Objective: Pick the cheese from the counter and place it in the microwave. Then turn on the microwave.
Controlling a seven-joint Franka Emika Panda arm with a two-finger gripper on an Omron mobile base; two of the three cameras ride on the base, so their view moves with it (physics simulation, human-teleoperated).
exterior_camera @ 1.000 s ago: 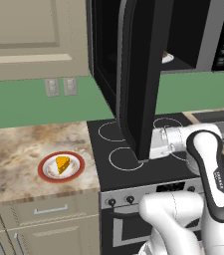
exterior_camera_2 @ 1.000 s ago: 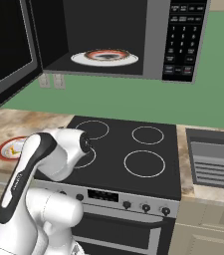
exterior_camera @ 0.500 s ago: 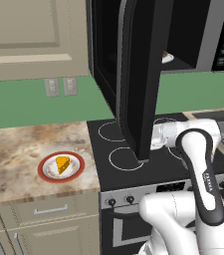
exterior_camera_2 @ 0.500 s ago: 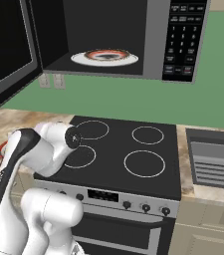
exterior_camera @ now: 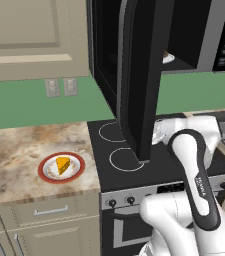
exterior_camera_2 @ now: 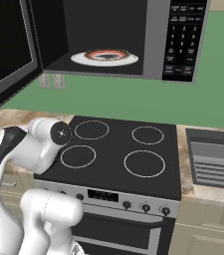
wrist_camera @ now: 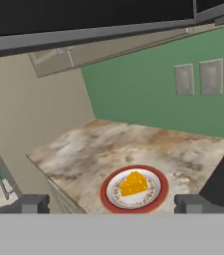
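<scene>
The cheese point(wrist_camera: 133, 183), a small orange-yellow wedge, lies on a white plate with a red rim point(wrist_camera: 107, 193) on the marbled counter point(wrist_camera: 93, 149). My gripper point(wrist_camera: 112, 204) is open, its fingertips point(wrist_camera: 31, 203) wide apart, and it hovers short of the plate, above counter height. From the left base the cheese point(exterior_camera: 62, 164) sits left of the stove, and my hand is partly hidden behind the microwave's open door point(exterior_camera: 141, 75). The microwave point(exterior_camera_2: 183, 40) hangs above the stove with its door swung open to the left.
A second red-rimmed plate point(exterior_camera_2: 105, 56) rests inside the microwave. The black stovetop point(exterior_camera_2: 118, 149) lies under my arm point(exterior_camera_2: 29, 149). A sink point(exterior_camera_2: 213, 159) is at the right. Wall outlets point(wrist_camera: 198, 77) sit behind the counter, and the door's underside point(wrist_camera: 83, 25) hangs overhead.
My arm has swung left across the stove toward the counter, carrying the hand behind the open door. The jaws stay open. The cheese and plate have not moved.
</scene>
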